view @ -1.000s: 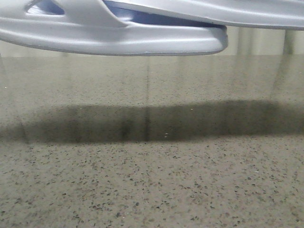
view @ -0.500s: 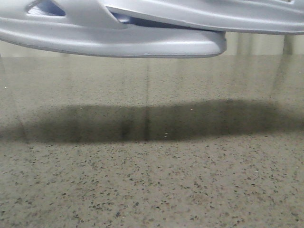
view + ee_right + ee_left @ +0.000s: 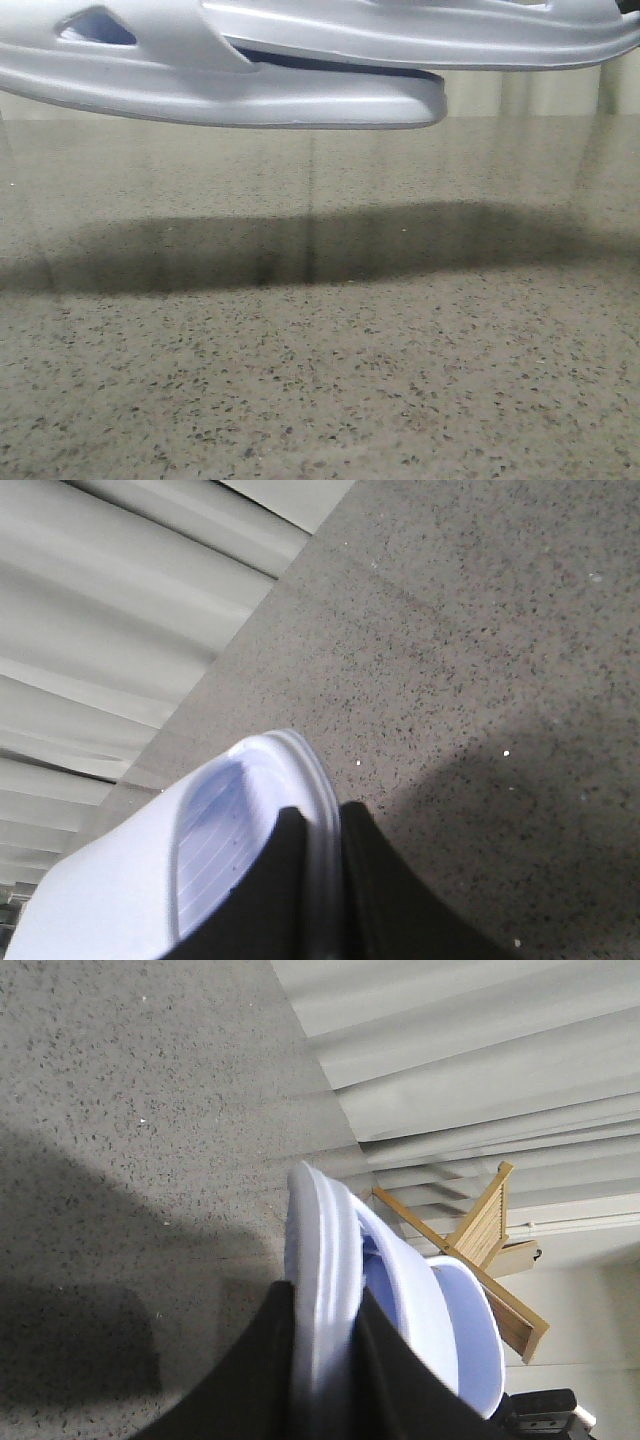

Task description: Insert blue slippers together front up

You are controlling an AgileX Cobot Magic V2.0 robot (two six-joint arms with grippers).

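While sliding one into the other above the stone table (image 3: 320, 400), each gripper's jaws clenched on a blue slipper's (image 3: 250, 95) sole edge: left gripper (image 3: 325, 1380), right gripper (image 3: 315, 890)

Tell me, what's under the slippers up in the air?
Under the blue slippers there is only the speckled table with their dark shadow. Nothing touches them below. Behind them hangs a pale curtain.

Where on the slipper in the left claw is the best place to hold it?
Where the left claw already has it: pinched across the thick sole edge of the slipper, coming from the end near the strap. That rim is firm and leaves the strap opening free.
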